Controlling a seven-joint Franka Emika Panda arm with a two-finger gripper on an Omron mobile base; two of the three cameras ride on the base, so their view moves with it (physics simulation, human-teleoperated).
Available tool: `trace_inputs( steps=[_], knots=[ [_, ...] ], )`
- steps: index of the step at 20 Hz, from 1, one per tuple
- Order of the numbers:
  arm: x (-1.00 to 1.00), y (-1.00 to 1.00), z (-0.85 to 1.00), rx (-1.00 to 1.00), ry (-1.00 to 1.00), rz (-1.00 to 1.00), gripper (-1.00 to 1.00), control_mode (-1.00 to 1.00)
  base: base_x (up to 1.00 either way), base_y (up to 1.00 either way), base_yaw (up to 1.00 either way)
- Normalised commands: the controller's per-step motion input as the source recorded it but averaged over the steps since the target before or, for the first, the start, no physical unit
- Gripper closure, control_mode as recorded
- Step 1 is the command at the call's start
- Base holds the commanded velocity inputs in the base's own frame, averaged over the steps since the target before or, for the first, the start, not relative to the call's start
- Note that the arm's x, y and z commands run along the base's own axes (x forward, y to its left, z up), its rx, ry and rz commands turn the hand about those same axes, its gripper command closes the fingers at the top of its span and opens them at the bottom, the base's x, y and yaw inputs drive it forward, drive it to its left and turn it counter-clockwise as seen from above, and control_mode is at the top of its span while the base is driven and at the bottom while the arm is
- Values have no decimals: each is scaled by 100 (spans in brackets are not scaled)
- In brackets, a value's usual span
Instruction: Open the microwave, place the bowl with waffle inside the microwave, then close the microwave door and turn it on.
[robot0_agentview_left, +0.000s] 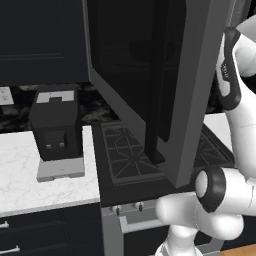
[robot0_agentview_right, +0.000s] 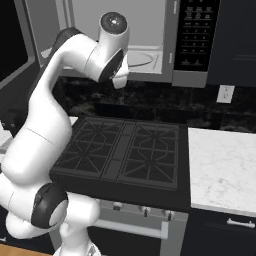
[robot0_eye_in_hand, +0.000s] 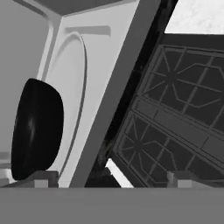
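The microwave (robot0_agentview_right: 150, 30) hangs above the stove with its light cavity showing. The microwave door (robot0_agentview_left: 195, 75) is swung wide open, its dark glass facing left. In the hand view, which is rolled sideways, the bowl (robot0_eye_in_hand: 37, 129) appears as a dark round shape resting on the pale turntable (robot0_eye_in_hand: 74, 83) inside the cavity. I cannot see the waffle in it from this side. My gripper (robot0_eye_in_hand: 111, 181) is open, its fingertips (robot0_eye_in_hand: 41, 179) far apart with nothing between them. The bowl lies just beyond the left tip and is not gripped.
Below the microwave lies a black stove (robot0_agentview_right: 125, 150) with grates. A white marble counter (robot0_agentview_right: 222, 165) runs to its right, and another stretch (robot0_agentview_left: 20, 170) to its left carries a black coffee machine (robot0_agentview_left: 55, 125). The microwave's keypad (robot0_agentview_right: 195, 35) sits right of the cavity.
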Motion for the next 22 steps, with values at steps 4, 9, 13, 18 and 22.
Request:
trace_inputs(
  steps=[4,9,13,18,22],
  knots=[
    [-100,-2,0,13,0,1,-100,-100,0,0,0],
    [-100,0,0,11,0,2,-100,-100,0,0,0],
    [-100,16,-8,2,-13,-1,-100,-100,0,0,0],
    [-100,53,-3,0,-26,-10,-100,-100,0,0,0],
    [-100,58,-2,0,-44,-18,-100,-100,0,0,0]
  ],
)
